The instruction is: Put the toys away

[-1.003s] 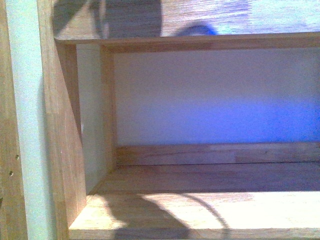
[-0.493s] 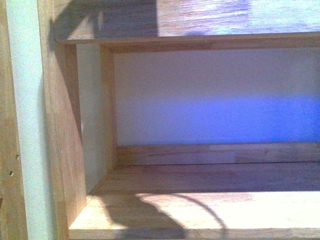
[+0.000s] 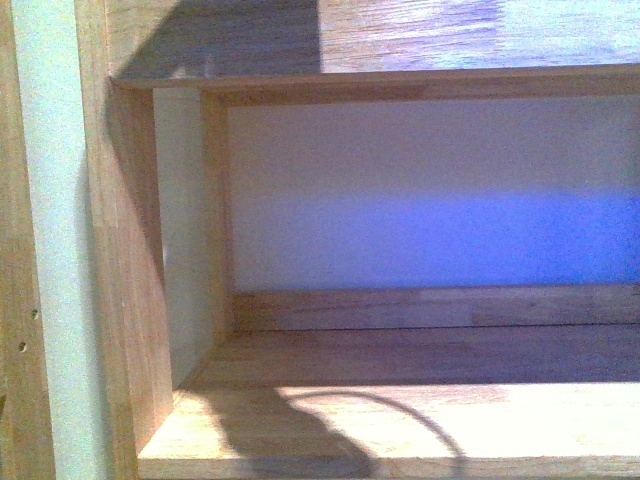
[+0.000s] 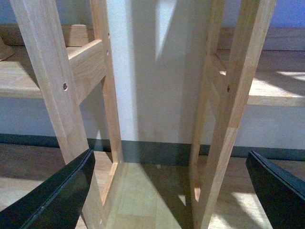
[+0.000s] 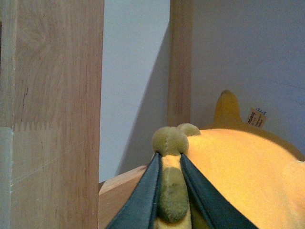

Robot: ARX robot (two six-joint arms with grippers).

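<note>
The orange-yellow plush animal (image 5: 243,176) fills the lower right of the right wrist view, with a pointed ear and a small tag beside it. My right gripper (image 5: 169,160) is shut on an olive-brown nub of the toy, its dark fingers (image 5: 143,200) pinching the nub from both sides. The toy sits against a wooden shelf board (image 5: 121,193) by an upright post. My left gripper (image 4: 169,191) is open, its black fingers (image 4: 57,195) far apart with only the shelf legs and floor between them. Neither the toy nor either gripper appears in the front view.
The front view looks into a wooden shelf compartment (image 3: 400,420) with a white back panel (image 3: 420,190) and a side wall (image 3: 125,260) on the left. Wooden shelf uprights (image 4: 228,109) stand close ahead of the left gripper, over a wood floor and a dark skirting board (image 4: 152,150).
The front view holds steady on the shelf. Only the shadows shift: the dark patch on the upper board has changed shape and the curved shadow on the shelf floor has spread slightly right.
</note>
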